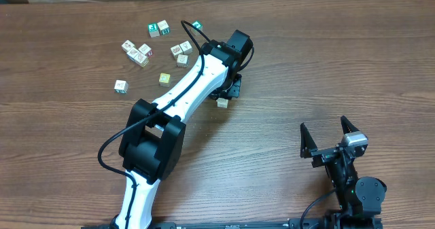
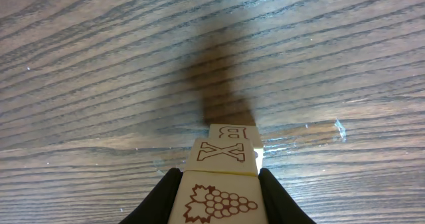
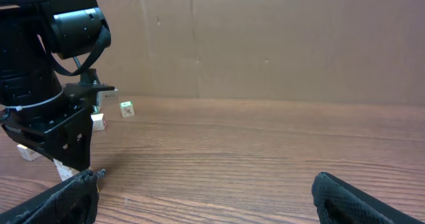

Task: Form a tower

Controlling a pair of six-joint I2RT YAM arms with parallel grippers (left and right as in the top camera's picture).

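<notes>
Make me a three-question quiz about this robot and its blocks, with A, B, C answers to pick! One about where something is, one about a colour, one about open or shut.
1. Where is the grapes cube?
A. in the left hand
B. among the loose cubes
C. alone on the bare table

2. What colour is the left arm's long cover?
A. red
B. white
C. green

3. How is the right hand?
A. shut on a cube
B. shut, empty
C. open, empty

Answers:
1 A: dark fingers press on both its sides.
2 B: the overhead view shows a white shell.
3 C: it stands wide apart with nothing inside.
</notes>
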